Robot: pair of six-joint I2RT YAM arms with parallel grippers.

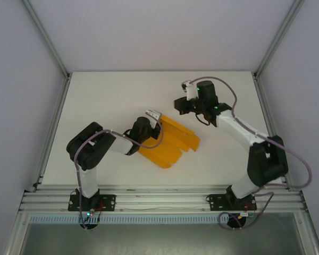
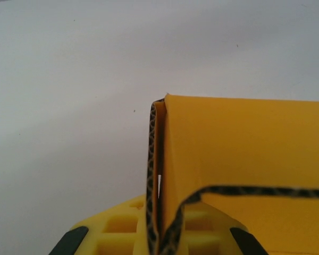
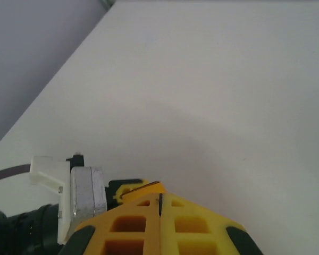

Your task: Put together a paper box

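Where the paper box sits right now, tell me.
In the top view the paper box lies near the middle of the table, its far-left corner pinched by the left gripper.

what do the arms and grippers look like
The left arm and right arm are black and white, each with a looping grey cable; green lights glow at the right wrist. The left gripper and right gripper have yellow fingers with square grid recesses.
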